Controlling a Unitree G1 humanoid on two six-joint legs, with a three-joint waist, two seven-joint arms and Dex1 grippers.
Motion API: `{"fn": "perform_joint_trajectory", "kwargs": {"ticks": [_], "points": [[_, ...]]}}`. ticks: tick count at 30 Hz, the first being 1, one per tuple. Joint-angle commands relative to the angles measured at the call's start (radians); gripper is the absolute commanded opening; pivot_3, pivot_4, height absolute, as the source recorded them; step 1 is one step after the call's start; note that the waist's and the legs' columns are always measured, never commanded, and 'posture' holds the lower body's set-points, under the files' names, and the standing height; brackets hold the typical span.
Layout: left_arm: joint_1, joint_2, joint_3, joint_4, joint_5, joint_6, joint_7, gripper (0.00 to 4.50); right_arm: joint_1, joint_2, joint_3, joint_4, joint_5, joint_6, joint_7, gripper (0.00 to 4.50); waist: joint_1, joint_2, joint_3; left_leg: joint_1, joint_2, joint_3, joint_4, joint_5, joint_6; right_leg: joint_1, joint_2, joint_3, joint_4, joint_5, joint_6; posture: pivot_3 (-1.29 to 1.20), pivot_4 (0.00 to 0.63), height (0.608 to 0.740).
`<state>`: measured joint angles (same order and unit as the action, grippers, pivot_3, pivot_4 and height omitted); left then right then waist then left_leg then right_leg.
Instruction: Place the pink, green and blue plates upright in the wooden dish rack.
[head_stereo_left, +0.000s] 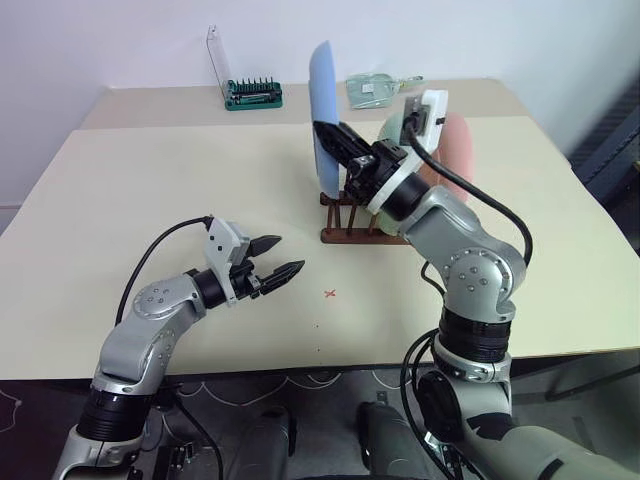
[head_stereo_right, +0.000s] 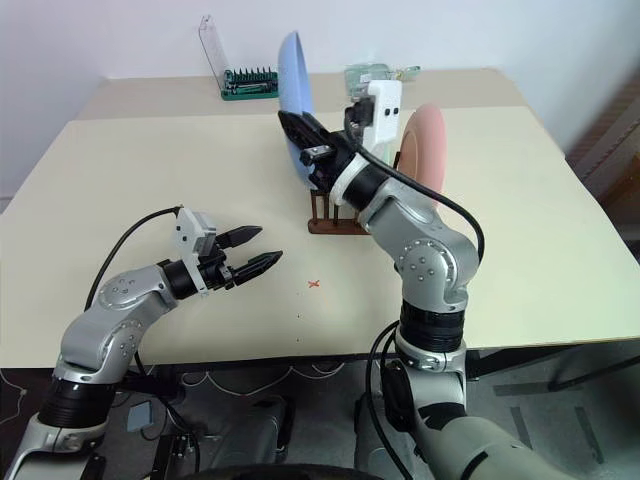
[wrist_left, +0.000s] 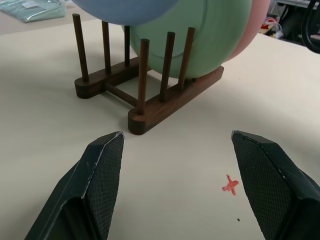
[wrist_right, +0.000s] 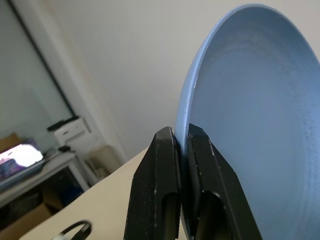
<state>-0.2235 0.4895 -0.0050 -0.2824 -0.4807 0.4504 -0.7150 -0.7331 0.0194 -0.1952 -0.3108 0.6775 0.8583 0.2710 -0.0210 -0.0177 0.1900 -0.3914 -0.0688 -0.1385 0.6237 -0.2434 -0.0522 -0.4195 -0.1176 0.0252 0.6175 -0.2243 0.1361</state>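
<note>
Right gripper has its two black fingers clenched on the rim of the light blue round plastic plate, holding it upright, edge-on, over the left end of the small dark reddish-brown wooden dish rack on the beige counter. Pale mint green round plate stands upright between the rack's dowel pegs; salmon pink round plate stands upright just behind it at the rack's right end. Whether the blue plate's lower edge touches the rack, cannot tell. Left gripper hovers low over the counter, well apart from the rack, fingers released and spread wide, grasping nothing. Small red cross mark on the counter near the left gripper. Green-based tool holder with clear lid at the far edge, clear bag beside it.
</note>
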Motion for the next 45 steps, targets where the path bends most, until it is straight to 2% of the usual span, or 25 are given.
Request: {"fn": "perform_joint_trajectory", "kwargs": {"ticks": [1,20,24,28,32,38,45], "points": [[0.003,-0.004,0.011,-0.047,-0.013,-0.002,0.003,3.51,-0.019,-0.004,-0.013,-0.012,0.037,-0.016,-0.026,0.00,0.000,0.000,0.000,0.000,0.000,0.000,0.000,0.000,0.000,0.000,0.000,0.000,0.000,0.000,0.000,0.00,0.150,0.740],[0.009,-0.023,0.010,-0.044,-0.001,-0.015,0.008,3.51,0.004,0.006,-0.065,0.068,0.174,0.036,-0.225,0.00,0.000,0.001,0.000,0.000,0.000,0.000,-0.001,0.000,0.000,-0.001,0.000,0.000,0.000,0.000,0.000,0.00,0.150,0.740],[0.009,-0.026,0.010,-0.040,-0.001,-0.018,0.007,3.57,0.004,0.001,-0.055,0.063,0.184,0.035,-0.230,1.45,-0.001,0.001,0.000,0.000,0.000,0.000,-0.001,0.000,0.000,-0.001,0.000,0.000,0.000,0.000,0.000,0.00,0.150,0.740],[0.011,-0.027,0.009,-0.039,-0.002,-0.018,0.005,3.57,0.003,-0.013,-0.033,0.046,0.174,0.031,-0.223,3.50,0.000,0.001,0.000,0.000,0.000,0.000,-0.001,0.000,0.000,-0.001,0.000,0.000,0.000,0.000,0.000,0.00,0.150,0.740],[0.011,-0.027,0.010,-0.038,-0.002,-0.019,0.003,3.57,0.000,-0.027,-0.016,0.036,0.169,0.026,-0.216,3.50,0.000,0.001,0.000,0.000,0.000,0.000,-0.001,0.000,0.000,-0.001,0.000,0.000,0.000,0.000,0.000,0.00,0.150,0.740],[0.013,-0.028,0.011,-0.036,-0.002,-0.020,0.003,3.57,-0.024,-0.105,0.047,-0.005,0.119,0.015,-0.183,3.50,0.000,0.001,0.000,0.000,0.000,0.000,-0.001,0.000,0.000,-0.001,0.000,0.000,0.000,0.000,0.000,0.00,0.150,0.740],[0.013,-0.036,0.005,-0.034,0.002,-0.021,0.005,3.57,-0.062,-0.156,0.044,-0.023,0.105,-0.001,-0.174,3.50,0.000,0.001,0.000,0.000,0.000,0.000,-0.001,0.000,0.000,-0.001,0.000,0.000,0.000,0.000,0.000,0.00,0.150,0.740]]}}
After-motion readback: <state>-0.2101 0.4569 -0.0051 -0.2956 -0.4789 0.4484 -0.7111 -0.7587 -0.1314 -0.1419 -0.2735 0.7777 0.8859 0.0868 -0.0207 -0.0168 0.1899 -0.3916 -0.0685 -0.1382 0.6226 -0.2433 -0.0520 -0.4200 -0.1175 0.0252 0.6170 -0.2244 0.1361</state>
